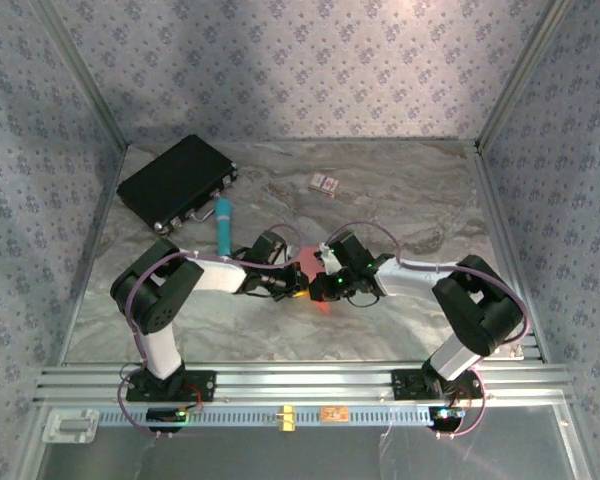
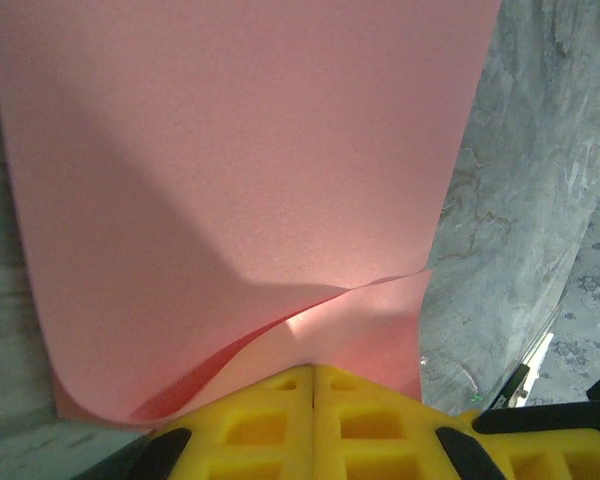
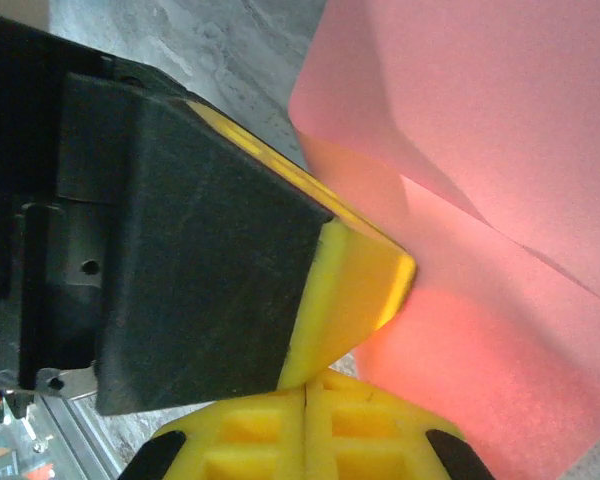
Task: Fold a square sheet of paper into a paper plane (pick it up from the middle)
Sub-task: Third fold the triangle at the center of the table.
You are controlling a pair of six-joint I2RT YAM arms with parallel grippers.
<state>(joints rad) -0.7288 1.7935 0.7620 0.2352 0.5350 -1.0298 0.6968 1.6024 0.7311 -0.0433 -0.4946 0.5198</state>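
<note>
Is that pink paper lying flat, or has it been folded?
Partly folded. The pink paper curls one layer over another along a soft bend, where the left hand pinches it.

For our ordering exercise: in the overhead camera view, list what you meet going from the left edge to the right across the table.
black case → teal marker → square sheet of paper → right arm's big black joint
</note>
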